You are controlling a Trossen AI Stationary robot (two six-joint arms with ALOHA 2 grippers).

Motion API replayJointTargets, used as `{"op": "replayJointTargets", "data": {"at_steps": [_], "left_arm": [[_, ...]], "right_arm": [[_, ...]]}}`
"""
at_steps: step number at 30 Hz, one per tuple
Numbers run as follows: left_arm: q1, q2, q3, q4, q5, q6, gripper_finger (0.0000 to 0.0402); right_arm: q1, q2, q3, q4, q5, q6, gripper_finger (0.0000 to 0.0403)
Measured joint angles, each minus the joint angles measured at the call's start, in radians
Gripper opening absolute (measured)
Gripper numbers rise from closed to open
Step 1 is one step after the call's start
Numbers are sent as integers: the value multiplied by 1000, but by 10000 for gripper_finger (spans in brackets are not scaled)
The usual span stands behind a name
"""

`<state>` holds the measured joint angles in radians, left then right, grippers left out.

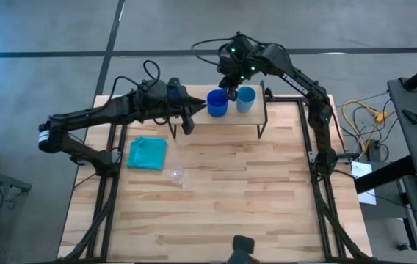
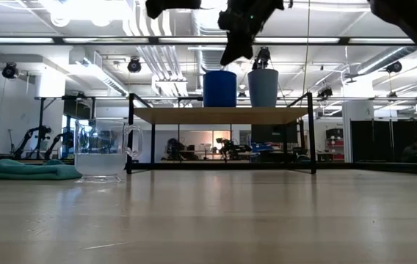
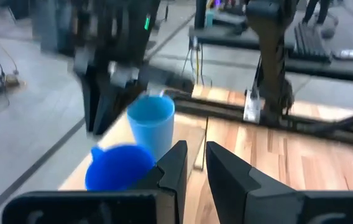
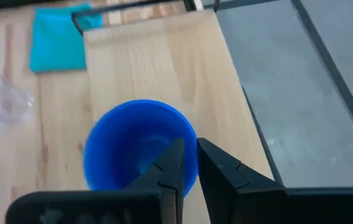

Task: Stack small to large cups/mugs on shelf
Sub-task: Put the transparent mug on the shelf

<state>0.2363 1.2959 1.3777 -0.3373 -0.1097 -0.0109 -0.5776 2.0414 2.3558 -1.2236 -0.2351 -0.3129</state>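
Dark blue mug [image 1: 216,103] and light blue cup [image 1: 246,99] stand side by side on the shelf [image 2: 223,115], apparently lined up by size. Clear cup [image 1: 176,176] sits off-shelf on the table beside the teal cloth [image 1: 147,154]. Right gripper [image 4: 186,163] hovers over the mug, fingers nearly closed, empty. Left gripper [image 3: 195,163], slightly parted, holding nothing, waits just left of the mug.

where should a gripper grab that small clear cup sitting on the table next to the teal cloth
Best by the rim, coming straight down from above. The small clear transparent cup stands upright with its mouth open upward on the wooden tabletop, apart from the teal cloth, so one finger can drop inside and one outside the wall. Its side handle looks thin, a poorer hold.
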Motion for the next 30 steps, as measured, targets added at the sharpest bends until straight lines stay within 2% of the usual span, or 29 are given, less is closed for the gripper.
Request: {"op": "replayJointTargets", "data": {"at_steps": [5, 11, 21, 30], "left_arm": [[0, -31, 0, -160, 0, -10, 47], [-1, -82, 0, -358, 10, -30, 47], [-2, -103, -23, -591, 227, -63, 47], [-15, -99, -177, -631, 343, -56, 47]], "right_arm": [[38, -67, 0, -32, -1, 54, 38], [135, -163, 0, -118, -5, 89, 38], [345, -221, -2, -124, -9, 225, 38], [500, -157, -3, -123, -9, 236, 38]]}}
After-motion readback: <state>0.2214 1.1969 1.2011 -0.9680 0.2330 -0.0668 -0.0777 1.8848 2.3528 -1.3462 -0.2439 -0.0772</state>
